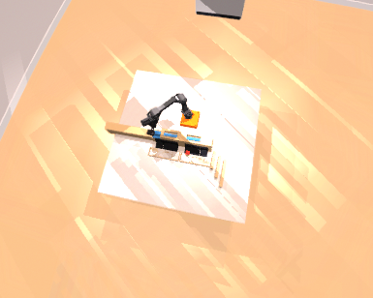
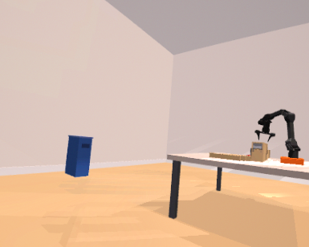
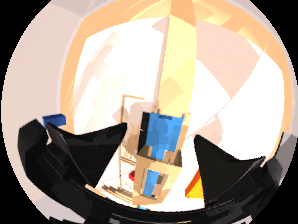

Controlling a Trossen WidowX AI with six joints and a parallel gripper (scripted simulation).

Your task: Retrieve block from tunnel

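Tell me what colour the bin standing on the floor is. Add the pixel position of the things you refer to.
The bin (image 2: 78,157) is blue; the exterior view shows it best.

Matte black arm (image 1: 168,104) (image 2: 290,130), bulky rounded joints

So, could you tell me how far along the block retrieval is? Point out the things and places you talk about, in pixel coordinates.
Little looks finished: the gripper (image 2: 265,137) (image 3: 161,131) is open above the wooden cage (image 2: 259,151) with nothing between its fingers, so nothing is in hand. I can't identify the target block for certain. Left to do, it seems: work the block out of the tunnel, grasp it and hold it up.
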